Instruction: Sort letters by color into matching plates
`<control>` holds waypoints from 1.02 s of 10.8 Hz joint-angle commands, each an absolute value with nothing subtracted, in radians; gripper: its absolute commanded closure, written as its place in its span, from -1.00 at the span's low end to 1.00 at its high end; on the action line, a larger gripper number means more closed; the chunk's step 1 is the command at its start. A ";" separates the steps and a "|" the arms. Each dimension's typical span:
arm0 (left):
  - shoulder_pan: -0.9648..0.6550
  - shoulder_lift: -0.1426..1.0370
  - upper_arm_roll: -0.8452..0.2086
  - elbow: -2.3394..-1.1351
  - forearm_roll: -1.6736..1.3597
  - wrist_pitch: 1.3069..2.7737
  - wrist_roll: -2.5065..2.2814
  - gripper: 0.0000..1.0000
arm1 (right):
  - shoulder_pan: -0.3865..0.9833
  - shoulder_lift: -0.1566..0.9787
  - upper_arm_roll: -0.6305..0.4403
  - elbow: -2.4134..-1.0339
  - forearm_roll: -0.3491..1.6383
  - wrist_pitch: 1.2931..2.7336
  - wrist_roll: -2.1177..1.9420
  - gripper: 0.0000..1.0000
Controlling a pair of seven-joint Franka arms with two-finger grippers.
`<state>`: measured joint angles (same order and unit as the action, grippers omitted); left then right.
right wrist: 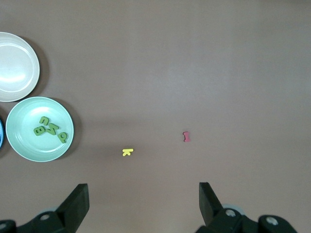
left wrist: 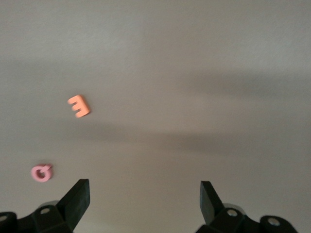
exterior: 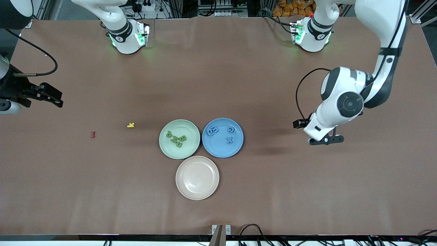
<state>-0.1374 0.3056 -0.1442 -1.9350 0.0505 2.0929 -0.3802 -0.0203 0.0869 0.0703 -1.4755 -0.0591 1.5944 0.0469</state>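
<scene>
Item: sorting, not yet complete.
- Pale green round matte plate [exterior: 179, 139]: four small green foam letters [exterior: 176, 138] lie in it.
- Medium blue round plate [exterior: 223, 137], touching it: blue foam letters [exterior: 222, 133], seemingly four.
- Left gripper [left wrist: 144, 196]: spread, empty, over table near small orange and pink letters.
- Right gripper [right wrist: 143, 196]: spread, empty, over table near small yellow letter [exterior: 131, 125].
- Next: fetch the loose letters.

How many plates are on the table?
3: green plate and blue plate side by side, beige plate nearer the front camera, beside both.
</scene>
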 commanded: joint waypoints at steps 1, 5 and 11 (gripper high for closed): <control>-0.049 0.065 -0.166 -2.189 0.026 2.157 -0.246 -1.00 | -0.049 0.092 0.092 -1.465 -0.052 1.598 0.041 -1.00; 0.069 -0.006 -0.224 -2.192 0.028 2.093 -0.227 -1.00 | -0.049 0.097 0.091 -1.466 -0.052 1.617 0.044 -1.00; 0.043 0.011 -0.173 -1.811 0.003 1.899 -0.296 -1.00 | -0.048 0.097 0.089 -1.470 -0.054 1.623 0.046 -1.00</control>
<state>0.0610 0.0044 -0.1866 -1.9363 0.0410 1.9868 -0.2908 -0.0280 0.0924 0.0711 -1.4759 -0.0591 1.6200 0.0470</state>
